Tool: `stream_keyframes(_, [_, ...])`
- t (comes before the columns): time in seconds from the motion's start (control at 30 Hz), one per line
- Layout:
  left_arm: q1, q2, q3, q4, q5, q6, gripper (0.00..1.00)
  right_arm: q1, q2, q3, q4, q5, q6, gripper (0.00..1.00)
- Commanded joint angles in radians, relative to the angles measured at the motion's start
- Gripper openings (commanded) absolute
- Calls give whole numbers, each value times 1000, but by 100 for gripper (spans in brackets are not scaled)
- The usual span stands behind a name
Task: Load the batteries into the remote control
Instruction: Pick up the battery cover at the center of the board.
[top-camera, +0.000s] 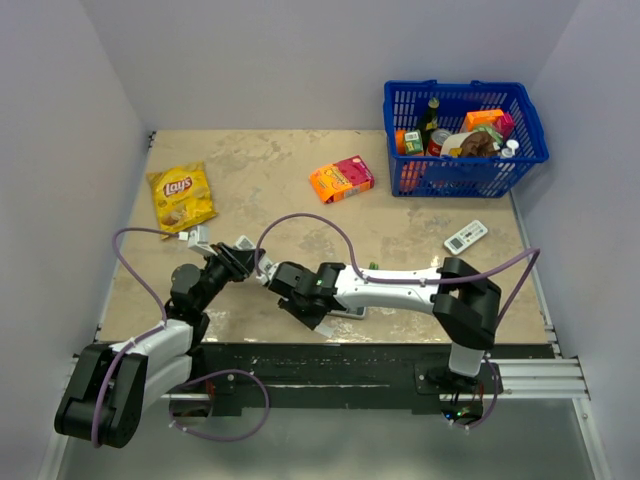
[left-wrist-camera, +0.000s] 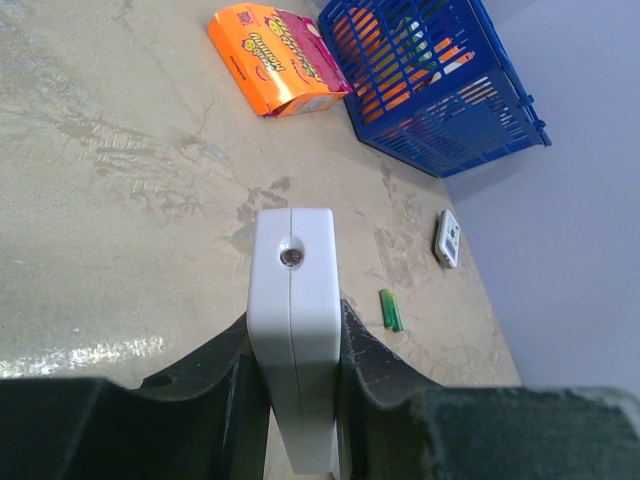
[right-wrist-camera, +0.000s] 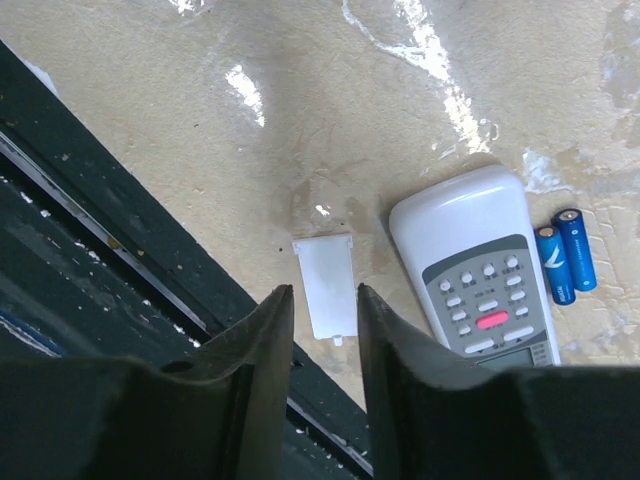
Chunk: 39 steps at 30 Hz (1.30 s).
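Observation:
My left gripper (left-wrist-camera: 292, 400) is shut on the remote control (left-wrist-camera: 293, 300), a slim white stick seen end-on with a small round lens at its tip. In the top view this gripper (top-camera: 238, 258) hovers over the table's near left part. My right gripper (right-wrist-camera: 323, 292) stands open with nothing between its fingers, low over a loose white battery cover (right-wrist-camera: 326, 280) lying flat near the table's front edge. In the top view the right gripper (top-camera: 316, 318) points down beside the left one. The batteries are in view.
A wider grey-white remote with button rows (right-wrist-camera: 480, 270) and two blue cells (right-wrist-camera: 565, 262) lie right of the cover. A green pair (left-wrist-camera: 390, 310), a display remote (top-camera: 466, 236), an orange box (top-camera: 342, 179), a chips bag (top-camera: 181, 197) and a blue basket (top-camera: 500, 165) lie farther off.

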Motion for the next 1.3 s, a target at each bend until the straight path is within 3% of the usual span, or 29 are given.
stream_keyframes(0.0, [3,-23,-46,54,9,2,0,-1,33,30,-4,-23,-13,40])
stream_keyframes(0.1, [4,-29,-48,45,9,7,0,-3,67,53,-18,-32,-30,50])
stream_keyframes(0.4, [9,-42,-46,30,9,19,0,-21,128,94,-18,-41,-60,50])
stream_keyframes(0.87, [10,-43,-45,28,15,20,0,-21,176,101,-42,-73,-80,43])
stream_keyframes(1.2, [10,-40,-42,30,15,19,0,-26,179,56,-26,-101,-79,34])
stream_keyframes(1.27, [10,-40,-40,31,17,19,0,-27,171,47,-19,-101,-74,29])
